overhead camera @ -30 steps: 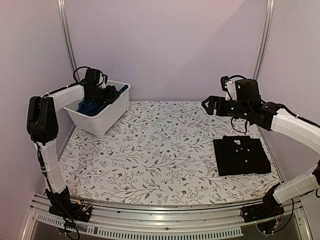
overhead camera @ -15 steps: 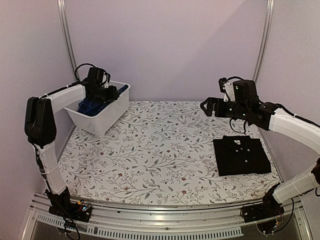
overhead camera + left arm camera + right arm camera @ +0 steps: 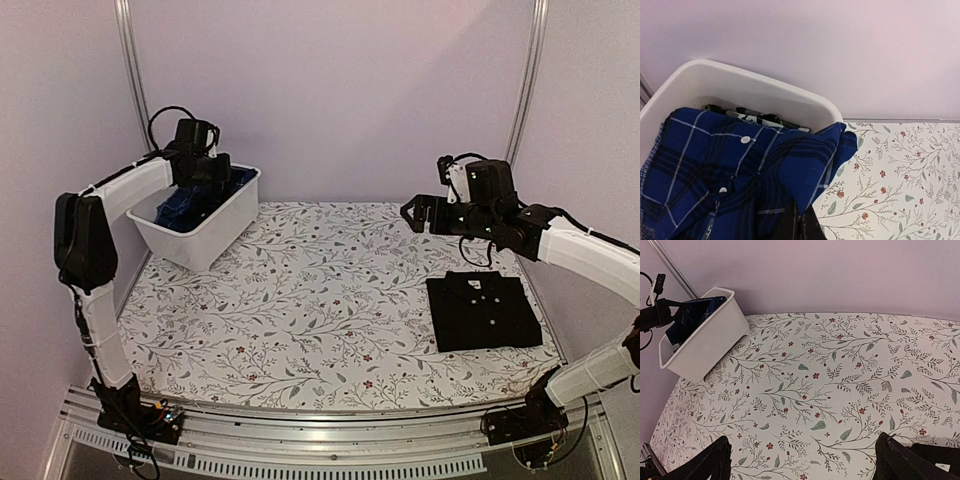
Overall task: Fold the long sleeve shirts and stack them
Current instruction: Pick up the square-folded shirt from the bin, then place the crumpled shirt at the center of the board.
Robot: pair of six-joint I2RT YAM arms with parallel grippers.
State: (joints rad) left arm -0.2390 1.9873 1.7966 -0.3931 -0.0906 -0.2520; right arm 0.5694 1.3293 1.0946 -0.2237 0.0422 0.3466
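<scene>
So the left gripper point(image 3: 798, 226) is clamped shut on a pinch of the plaid shirt point(image 3: 735, 175), bunched in the bin point(image 3: 755, 87) right under it. Meanwhile the right gripper point(image 3: 802, 440) hangs wide open over the counter point(image 3: 840, 365), holding nothing. The folded black shirt point(image 3: 483, 312) lies just behind it.

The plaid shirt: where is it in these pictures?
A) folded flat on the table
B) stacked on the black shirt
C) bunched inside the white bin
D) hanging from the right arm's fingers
C: the plaid shirt lies crumpled inside the white bin, while the black shirt sits folded alone on the table.
</scene>
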